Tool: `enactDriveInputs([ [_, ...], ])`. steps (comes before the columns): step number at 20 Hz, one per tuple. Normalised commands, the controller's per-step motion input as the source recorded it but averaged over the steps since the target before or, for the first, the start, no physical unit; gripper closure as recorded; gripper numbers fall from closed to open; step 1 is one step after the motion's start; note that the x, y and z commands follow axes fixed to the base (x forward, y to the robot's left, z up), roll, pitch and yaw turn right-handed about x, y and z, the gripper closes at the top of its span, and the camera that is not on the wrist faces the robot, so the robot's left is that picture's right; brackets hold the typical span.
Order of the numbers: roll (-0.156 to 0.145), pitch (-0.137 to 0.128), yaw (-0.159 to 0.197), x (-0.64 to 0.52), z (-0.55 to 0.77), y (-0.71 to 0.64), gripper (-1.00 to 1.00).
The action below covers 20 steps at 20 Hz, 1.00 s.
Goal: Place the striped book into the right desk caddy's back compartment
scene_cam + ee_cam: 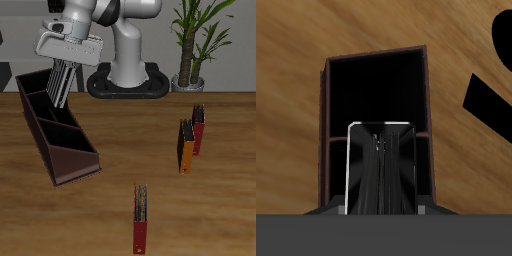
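Over the wooden table (200, 190), the claw (64, 62) grips the striped book (61, 84) (hanging upright).

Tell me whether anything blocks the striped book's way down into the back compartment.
Nothing visible does. The gripper holds the striped book upright above the back compartment of the right desk caddy; the wrist view shows that section open and empty below the book.

White rounded arm links, grey-white boxy gripper (63, 72) housing, black base plate (128, 86), dark joint gaps.
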Motion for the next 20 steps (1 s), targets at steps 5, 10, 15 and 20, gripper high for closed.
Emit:
enactDriveInputs([
  [5,-0.015,0.02,-0.003,0.05,-0.17,-0.09,1.0],
  [10,-0.025,0.047,-0.022,0.06,-0.25,-0.14,1.0],
  [15,-0.018,0.036,-0.001,0.03,-0.21,-0.07,1.0],
  [20,-0.027,0.043,-0.013,0.05,-0.19,-0.12,1.0],
])
